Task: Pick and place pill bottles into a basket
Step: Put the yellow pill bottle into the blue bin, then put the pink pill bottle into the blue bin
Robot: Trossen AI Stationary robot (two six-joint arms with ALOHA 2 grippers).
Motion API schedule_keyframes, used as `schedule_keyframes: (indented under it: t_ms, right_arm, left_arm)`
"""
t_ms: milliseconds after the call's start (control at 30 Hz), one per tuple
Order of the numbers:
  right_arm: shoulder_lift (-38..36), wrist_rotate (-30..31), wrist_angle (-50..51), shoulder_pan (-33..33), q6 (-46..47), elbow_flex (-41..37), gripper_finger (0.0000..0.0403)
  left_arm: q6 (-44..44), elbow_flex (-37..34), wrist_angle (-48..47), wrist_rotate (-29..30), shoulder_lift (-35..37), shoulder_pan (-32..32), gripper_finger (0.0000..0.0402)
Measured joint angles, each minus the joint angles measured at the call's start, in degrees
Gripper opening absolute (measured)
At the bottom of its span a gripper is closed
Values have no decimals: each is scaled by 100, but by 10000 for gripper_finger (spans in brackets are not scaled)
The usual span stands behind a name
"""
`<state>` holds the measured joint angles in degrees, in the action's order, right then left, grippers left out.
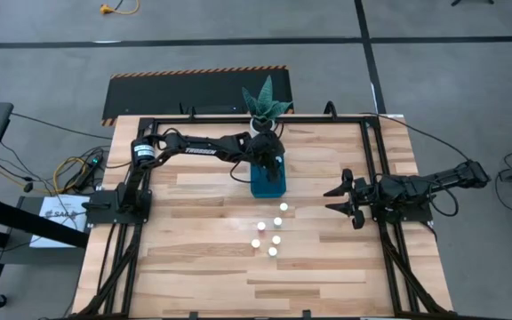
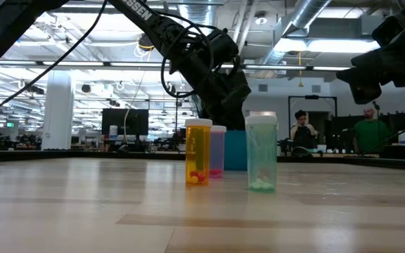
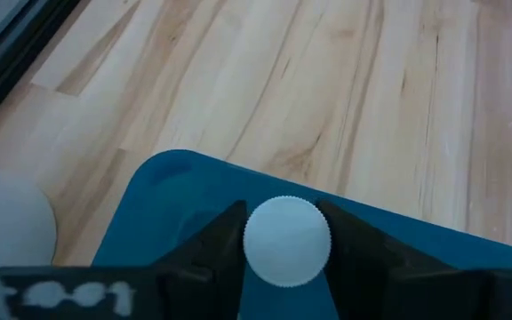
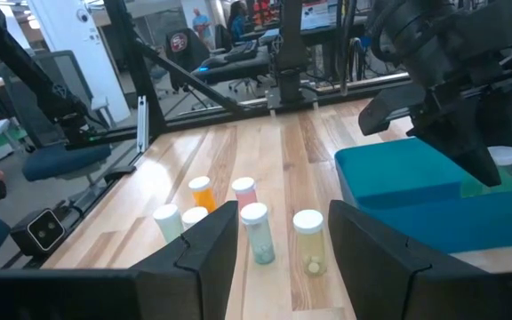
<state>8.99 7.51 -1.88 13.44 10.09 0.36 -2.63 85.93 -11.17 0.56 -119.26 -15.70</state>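
The teal-blue basket [image 1: 268,182] lies on the wooden table in front of the plant pot. My left gripper [image 1: 272,164] is over it, shut on a pill bottle with a white cap [image 3: 287,242]. That bottle also shows in the right wrist view [image 4: 503,164]. Several more pill bottles [image 1: 272,233] stand upright on their bases on the table, nearer than the basket. In the right wrist view [image 4: 254,229] their bodies are clear orange, pink and green. My right gripper [image 1: 345,200] is open and empty at the table's right side, pointing toward the bottles. My left gripper pinches the bottle between its two fingers at the round white cap's two opposite sides [image 3: 249,238]. The fingers come from above, pointing down. The bottle stays upright below them over the basket [image 3: 176,191]; whether its base touches the basket's floor does not show.
A white pot with a green plant [image 1: 263,116] stands just beyond the basket, close to my left arm. Black frame rails [image 1: 372,160] run along the table's sides. Bare wood lies toward the near edge. People [image 2: 302,130] are in the room behind the table.
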Motion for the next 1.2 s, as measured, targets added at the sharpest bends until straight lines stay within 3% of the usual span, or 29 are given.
schedule_keyframes:
  t_ms: [800,1200]
  right_arm:
    - [0,-2,2,0,0,0,169]
    - [0,-1,2,1,0,0,170]
  left_arm:
    - [-4,0,-145,-231,2,-10,124]
    - [-118,0,-322,-374,2,-83,208]
